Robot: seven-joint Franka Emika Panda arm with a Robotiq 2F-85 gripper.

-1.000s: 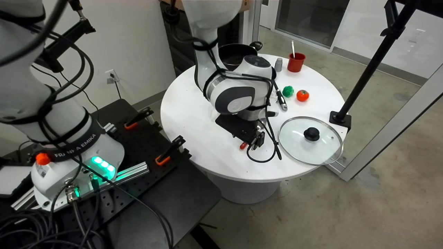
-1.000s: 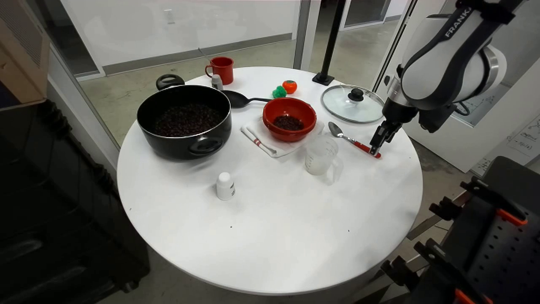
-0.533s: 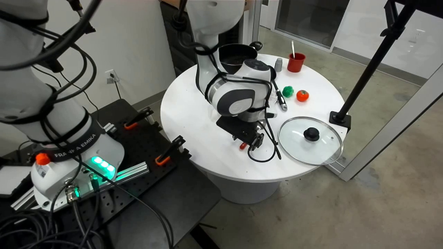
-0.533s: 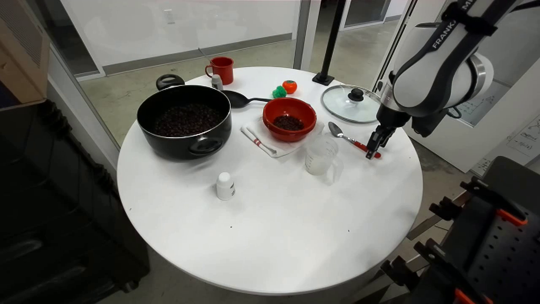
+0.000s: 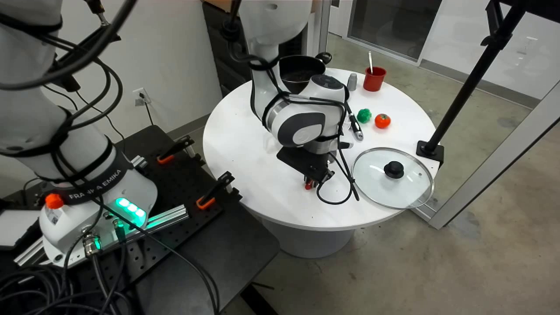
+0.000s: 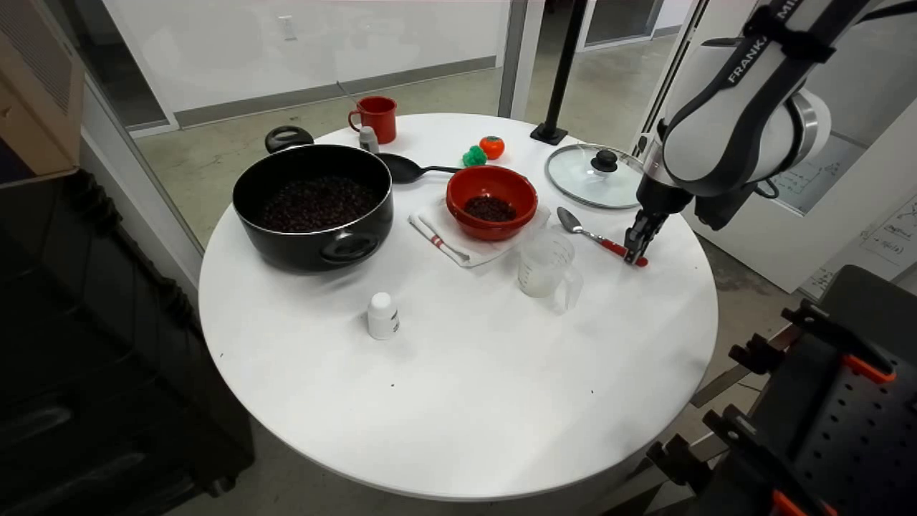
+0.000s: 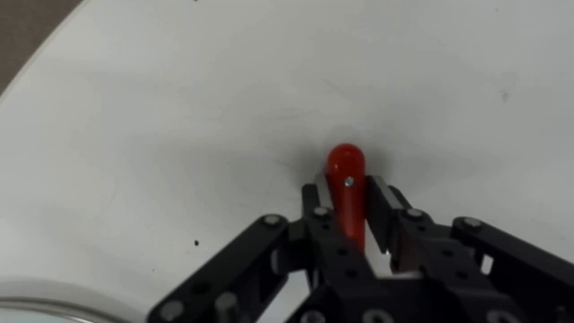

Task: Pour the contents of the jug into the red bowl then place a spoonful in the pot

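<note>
The spoon [image 6: 615, 248], metal with a red handle, lies on the white table. My gripper [image 7: 347, 181] points down over the handle's end in the wrist view, a finger pad against each side of the red handle [image 7: 347, 159]. The spoon's bowl is out of that view. In an exterior view the clear jug [image 6: 542, 272] stands upright near the spoon and looks empty. Behind it, the red bowl [image 6: 500, 180], stacked on another, holds dark beans. The black pot [image 6: 304, 251] also contains dark beans; the arm partly covers it in an exterior view.
A glass lid [image 5: 377, 186] lies near my gripper at the table edge, by a black pole [image 5: 459, 87]. A tomato [image 6: 492, 147], green piece [image 6: 474, 156], black ladle [image 6: 402, 168], red mug [image 6: 380, 120], white shaker [image 6: 382, 319] and napkin [image 6: 458, 247] are around.
The gripper has shifted slightly along the spoon's handle and its fingers have closed in on it. The spoon, jug, bowl and pot have stayed in place.
</note>
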